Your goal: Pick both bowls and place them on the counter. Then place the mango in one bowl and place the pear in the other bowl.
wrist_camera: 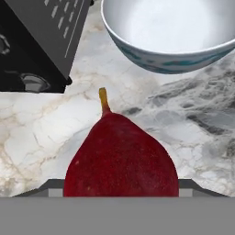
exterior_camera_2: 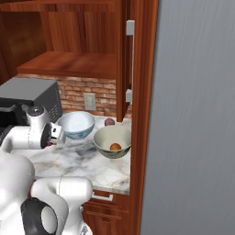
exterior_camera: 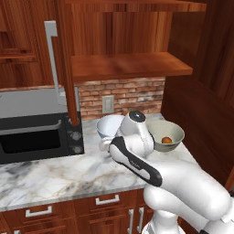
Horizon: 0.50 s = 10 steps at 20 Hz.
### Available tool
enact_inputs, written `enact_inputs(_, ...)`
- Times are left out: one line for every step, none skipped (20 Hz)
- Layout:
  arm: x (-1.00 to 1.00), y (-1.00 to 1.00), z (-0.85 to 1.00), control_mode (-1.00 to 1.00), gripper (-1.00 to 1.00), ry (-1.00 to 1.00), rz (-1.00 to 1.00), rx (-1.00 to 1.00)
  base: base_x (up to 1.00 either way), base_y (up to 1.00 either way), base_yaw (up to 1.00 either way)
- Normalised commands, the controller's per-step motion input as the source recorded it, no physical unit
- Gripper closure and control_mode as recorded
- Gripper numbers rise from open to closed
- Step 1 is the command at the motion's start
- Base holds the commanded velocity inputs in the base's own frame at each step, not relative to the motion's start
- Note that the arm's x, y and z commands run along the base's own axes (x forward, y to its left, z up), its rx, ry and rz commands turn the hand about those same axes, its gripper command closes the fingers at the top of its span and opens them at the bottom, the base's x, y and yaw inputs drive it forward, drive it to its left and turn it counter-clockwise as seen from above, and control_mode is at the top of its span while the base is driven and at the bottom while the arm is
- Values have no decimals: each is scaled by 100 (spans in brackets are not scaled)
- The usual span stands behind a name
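Note:
The dark red pear [wrist_camera: 120, 156] sits between my fingertips, stem pointing away, and my gripper [wrist_camera: 120, 186] is shut on its sides. My gripper [exterior_camera_2: 57, 133] hangs low over the marble counter [exterior_camera: 55, 176], just left of the white floral bowl [exterior_camera: 109, 125] [exterior_camera_2: 75, 124] [wrist_camera: 174, 32], which is empty. To its right stands the grey-green bowl [exterior_camera: 165, 132] [exterior_camera_2: 112, 140] with the orange mango [exterior_camera: 167, 140] [exterior_camera_2: 115, 147] inside. In the left base view my own arm hides the hand.
A black microwave [exterior_camera: 36, 135] [wrist_camera: 32, 41] stands on the counter close to the left of my hand. A pinkish-red fruit [exterior_camera_2: 109, 121] lies behind the bowls by the brick wall. A wooden shelf [exterior_camera: 128, 66] hangs above, and a tall panel [exterior_camera_2: 193, 114] closes the right.

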Motion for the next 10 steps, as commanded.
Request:
enact_inputs(-26,-12,66,-100,100,0,0,0,0,0,0)
enact_inputs(-25,-12,69,-100,100,0,0,0,0,0,0)
enact_inputs(-25,-10,68,-100,100,0,0,0,0,0,0)
enact_inputs(-24,-12,68,-100,100,0,0,0,0,0,0)
enact_inputs(-20,-13,68,-100,100,0,0,0,0,0,0)
enact_inputs(-18,-13,67,-100,100,0,0,0,0,0,0)
enact_inputs(-13,-13,66,-100,100,0,0,0,0,0,0)
enact_inputs(-8,-13,64,-100,100,0,0,0,0,0,0)
enact_inputs(-5,-16,60,-100,100,0,0,-1,0,0,0)
enact_inputs(-1,-17,51,-100,100,0,0,-2,0,0,0)
